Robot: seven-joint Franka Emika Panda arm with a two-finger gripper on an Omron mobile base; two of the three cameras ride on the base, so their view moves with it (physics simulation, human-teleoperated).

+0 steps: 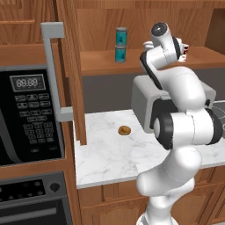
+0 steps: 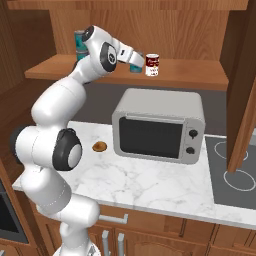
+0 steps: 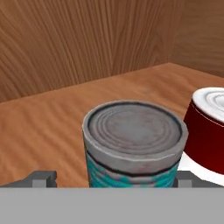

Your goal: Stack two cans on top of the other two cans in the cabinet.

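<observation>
On the cabinet's shelf [image 1: 101, 66] two teal-blue cans stand stacked, one [image 1: 121, 34] on top of another [image 1: 120, 53]; the arm partly hides them in the right base view. Further right stands a third teal can [image 3: 133, 131] with a silver top. My gripper [image 3: 113, 179] is open, with one finger on either side of this can and a gap showing on the left. In the right base view the gripper [image 2: 135, 63] reaches over that can [image 2: 134, 69]. The red and white can [image 2: 152, 65] stands close beside it, also on the shelf [image 3: 52, 127].
The cabinet door [image 1: 72, 66] with its grey bar handle [image 1: 52, 70] stands open on the left, beside a black microwave [image 1: 28, 114]. A grey toaster oven [image 2: 160, 125] and a small brown pastry [image 2: 99, 146] sit on the marble counter [image 2: 150, 185]. Another open door [image 2: 242, 95] hangs at the right.
</observation>
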